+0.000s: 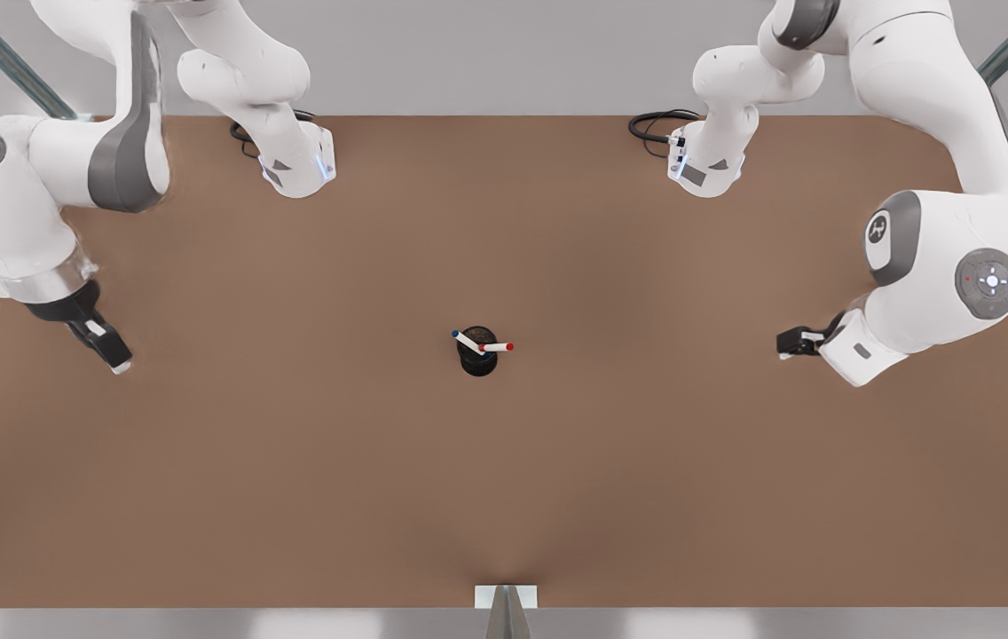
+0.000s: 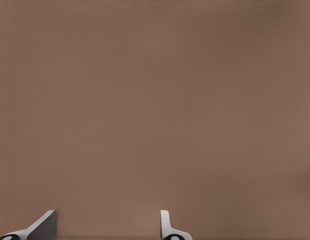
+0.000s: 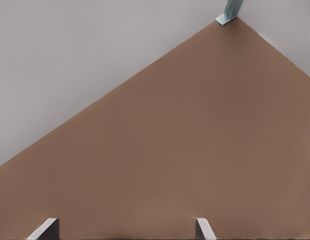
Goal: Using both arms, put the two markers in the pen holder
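Two bulky white jointed arms (image 1: pixel 930 115), grey joint covers, black white-tipped claws (image 1: pixel 790 343), black base cables.

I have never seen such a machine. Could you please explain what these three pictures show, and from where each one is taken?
The front view looks down on a brown table from a camera off the machine. One white robot arm reaches in at the front view's left, and a second arm at its right. In the middle stands a black pen holder. The blue-capped marker and the red-capped marker are already in it, leaning out.

The other two pictures come from cameras on the arms' wrists. They show the left gripper and the right gripper open over bare table, holding nothing.
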Motion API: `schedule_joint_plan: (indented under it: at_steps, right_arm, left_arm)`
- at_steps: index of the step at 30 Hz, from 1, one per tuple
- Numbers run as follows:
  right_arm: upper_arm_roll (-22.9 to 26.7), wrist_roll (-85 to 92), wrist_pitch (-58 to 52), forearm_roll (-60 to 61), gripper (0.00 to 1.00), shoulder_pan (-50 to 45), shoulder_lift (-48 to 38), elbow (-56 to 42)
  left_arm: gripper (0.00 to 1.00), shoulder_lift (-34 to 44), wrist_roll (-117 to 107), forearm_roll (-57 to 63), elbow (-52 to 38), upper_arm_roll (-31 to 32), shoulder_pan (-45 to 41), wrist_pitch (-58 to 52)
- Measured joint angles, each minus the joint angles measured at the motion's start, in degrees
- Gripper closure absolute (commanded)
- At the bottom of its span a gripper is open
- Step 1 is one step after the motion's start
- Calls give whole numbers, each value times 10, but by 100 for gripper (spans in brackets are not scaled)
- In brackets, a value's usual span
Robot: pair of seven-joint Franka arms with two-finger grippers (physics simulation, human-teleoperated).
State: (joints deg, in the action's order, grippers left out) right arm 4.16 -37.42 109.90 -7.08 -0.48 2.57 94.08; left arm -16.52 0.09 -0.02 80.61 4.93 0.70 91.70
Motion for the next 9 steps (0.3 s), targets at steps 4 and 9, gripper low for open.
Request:
schedule_joint_plan:
  at_steps: [4,9]
  right_arm:
    - [2,86,-48,44,0,66,15,-10]
    - [-11,169,-88,54,0,-80,74,-113]
  left_arm:
    - [0,-1,-4,2,-6,0,0,-1]
    - [0,-1,-8,2,-8,1,0,-2]
